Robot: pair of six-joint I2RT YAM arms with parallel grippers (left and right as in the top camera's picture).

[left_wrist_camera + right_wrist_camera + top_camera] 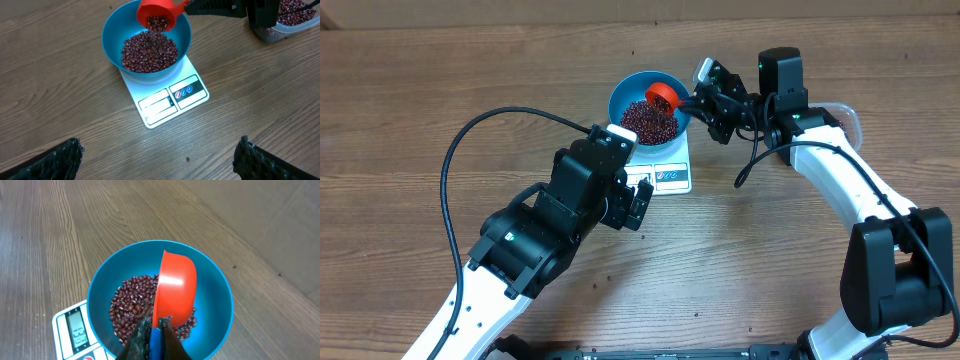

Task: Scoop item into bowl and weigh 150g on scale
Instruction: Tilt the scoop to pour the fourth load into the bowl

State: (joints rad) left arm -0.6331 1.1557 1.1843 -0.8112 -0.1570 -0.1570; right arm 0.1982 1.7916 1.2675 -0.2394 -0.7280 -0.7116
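Note:
The blue bowl [620,92] stands on the white scale [670,172] and holds a heap of dark red beans [648,122]. Over the bowl's far right side, a red scoop [663,95] is tipped on its side, and beans fall from it [157,22] into the heap. My right gripper [156,327] is shut on the scoop's blue handle [156,345]. On the scale's near side my left gripper [160,160] hangs over bare wood, open wide, with nothing between its fingers.
A clear plastic tub [292,17] of beans sits to the right of the scale, behind the right arm [820,160]. One stray bean [188,159] lies on the wooden table in front of the scale.

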